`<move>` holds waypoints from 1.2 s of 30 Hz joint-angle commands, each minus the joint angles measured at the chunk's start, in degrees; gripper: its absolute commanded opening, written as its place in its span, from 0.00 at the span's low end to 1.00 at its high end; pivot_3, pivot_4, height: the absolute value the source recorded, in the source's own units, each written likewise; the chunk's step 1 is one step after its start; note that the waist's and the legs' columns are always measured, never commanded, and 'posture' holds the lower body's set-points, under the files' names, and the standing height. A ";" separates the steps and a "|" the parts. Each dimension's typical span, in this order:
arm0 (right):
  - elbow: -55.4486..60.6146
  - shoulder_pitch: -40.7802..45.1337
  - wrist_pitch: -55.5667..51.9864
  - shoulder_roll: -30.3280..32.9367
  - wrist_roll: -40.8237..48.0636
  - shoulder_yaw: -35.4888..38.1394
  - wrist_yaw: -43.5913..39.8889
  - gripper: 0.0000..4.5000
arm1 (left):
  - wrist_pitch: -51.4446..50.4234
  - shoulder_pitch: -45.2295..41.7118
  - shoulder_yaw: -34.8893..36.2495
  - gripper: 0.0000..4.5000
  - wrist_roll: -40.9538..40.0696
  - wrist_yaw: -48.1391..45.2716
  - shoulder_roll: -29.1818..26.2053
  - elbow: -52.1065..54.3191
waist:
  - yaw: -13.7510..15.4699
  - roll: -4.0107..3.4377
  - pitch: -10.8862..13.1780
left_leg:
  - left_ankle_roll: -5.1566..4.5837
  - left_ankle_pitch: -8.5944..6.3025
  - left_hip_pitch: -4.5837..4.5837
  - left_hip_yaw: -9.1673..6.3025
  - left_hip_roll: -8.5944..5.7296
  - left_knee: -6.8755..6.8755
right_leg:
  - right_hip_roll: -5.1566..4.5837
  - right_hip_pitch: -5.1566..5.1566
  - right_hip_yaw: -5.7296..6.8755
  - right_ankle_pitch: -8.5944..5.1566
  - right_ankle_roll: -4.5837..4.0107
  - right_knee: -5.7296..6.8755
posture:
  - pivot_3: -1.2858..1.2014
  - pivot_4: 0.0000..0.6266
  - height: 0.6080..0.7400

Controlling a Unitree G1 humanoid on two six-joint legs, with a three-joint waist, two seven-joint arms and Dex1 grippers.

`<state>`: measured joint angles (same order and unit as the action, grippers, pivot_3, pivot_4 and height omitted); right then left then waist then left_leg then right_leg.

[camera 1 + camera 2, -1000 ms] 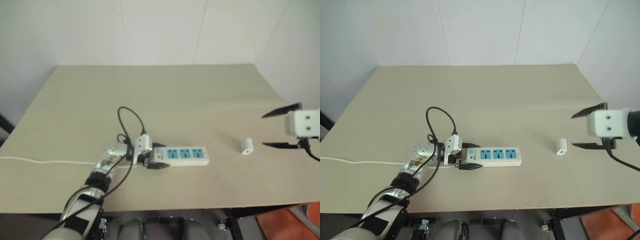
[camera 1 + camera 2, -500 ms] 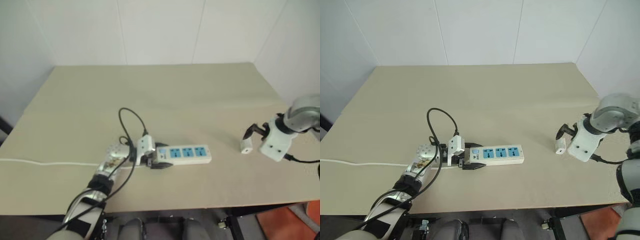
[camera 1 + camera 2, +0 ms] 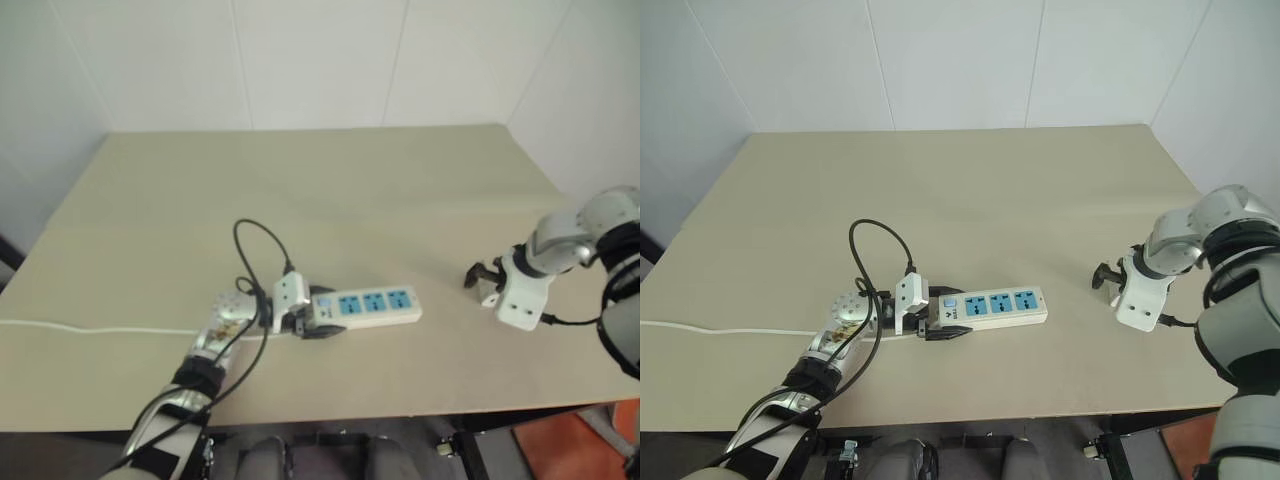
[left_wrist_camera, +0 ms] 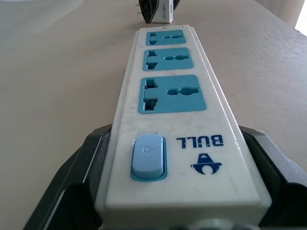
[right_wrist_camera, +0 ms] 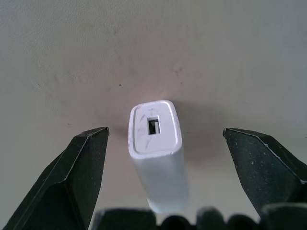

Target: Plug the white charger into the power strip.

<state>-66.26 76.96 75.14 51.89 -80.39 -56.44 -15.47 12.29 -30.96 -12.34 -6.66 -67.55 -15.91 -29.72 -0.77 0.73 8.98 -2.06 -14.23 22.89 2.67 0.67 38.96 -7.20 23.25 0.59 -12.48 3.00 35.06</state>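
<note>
White charger [image 5: 156, 143] lies at the right side of the table [image 3: 330, 190], well apart from the power strip [image 3: 365, 306], and it now sits between the two black fingers of the right gripper [image 5: 163, 167]. A second ago that gripper hung level off the table's right edge, jaws spread, beside the charger; since then it has swung in, tipped down and come over the charger. Its jaws stand wide on either side with clear gaps, so nothing is gripped yet. The charger's USB end faces up toward the wrist camera. The left gripper [image 4: 177, 191] has shifted only slightly: its fingers clasp the switch end of the strip, steadying it near the table's middle. By my reading the reach is done and closing on the charger comes next.
</note>
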 commanded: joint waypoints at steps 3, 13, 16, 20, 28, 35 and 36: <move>-2.36 2.99 -1.45 -0.70 -4.22 -4.87 7.52 0.91 | -1.39 1.84 -1.15 0.74 0.46 0.64 -0.60 2.65 | -0.12 -0.03 -0.02 | 0.01 0.01 -0.02 0.00 0.01 -0.01 | 0.00 0.00 0.00 0.00 0.00 0.00 | 0.52 0.24 1.00; -3.69 3.98 -2.06 -2.18 -7.72 -10.95 14.98 0.25 | -1.84 2.30 -1.04 0.74 0.69 1.79 -1.49 3.22 | -0.52 -0.09 -0.06 | 0.01 0.01 -0.06 0.00 0.01 -0.02 | 0.01 -0.01 -0.01 0.00 -0.01 0.04 | 0.52 0.24 1.00; -4.24 4.61 -1.86 -2.09 -6.45 -10.48 16.05 0.25 | -1.48 1.91 -1.11 0.74 0.88 1.87 -1.60 2.62 | -0.55 -0.10 -0.06 | 0.02 0.01 -0.08 0.01 0.01 -0.02 | 0.02 -0.01 -0.02 0.00 -0.02 0.06 | 0.52 0.24 1.00; -9.95 7.39 4.02 -2.11 4.16 -2.68 9.08 0.25 | -0.97 0.96 -1.38 0.74 0.86 0.92 -1.65 1.43 | -0.74 -0.16 -0.06 | 0.02 0.02 -0.09 0.01 0.01 -0.02 | 0.02 -0.01 -0.04 0.00 -0.02 0.08 | 0.52 0.24 1.00; -47.99 16.96 -4.26 -8.48 39.07 53.14 -50.83 0.25 | 0.67 -2.01 -1.98 0.74 1.15 -0.82 -1.00 -2.07 | -1.25 -0.23 -0.05 | 0.00 0.01 -0.39 0.03 0.07 -0.08 | 0.04 -0.59 0.11 0.05 0.02 -0.07 | 0.52 0.24 1.00; -53.74 19.96 -31.44 -9.95 57.20 79.64 -70.88 0.25 | 1.97 -3.82 -2.05 0.74 1.18 -2.53 -1.38 -4.76 | -1.34 -0.25 -0.04 | 0.10 -0.11 -0.63 -0.16 0.10 -0.16 | 0.04 -0.86 0.14 0.06 0.03 -0.08 | 0.52 0.24 1.00; -53.74 18.94 -33.20 -10.63 58.73 81.49 -70.93 0.25 | 2.18 -4.05 -2.07 0.74 1.21 -2.70 -1.43 -5.12 | -1.35 -0.25 -0.04 | 0.15 -0.14 -0.62 -0.21 0.11 -0.16 | 0.04 -0.86 0.17 0.06 0.02 -0.09 | 0.52 0.24 1.00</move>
<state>-118.00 96.27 45.74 41.71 -25.48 21.47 -84.80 13.86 -34.09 -13.18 -6.72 -68.99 -17.26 -34.36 -2.13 0.48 8.94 -1.89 -14.37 22.28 2.44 0.78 38.79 -7.15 22.39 0.78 -12.43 3.02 34.96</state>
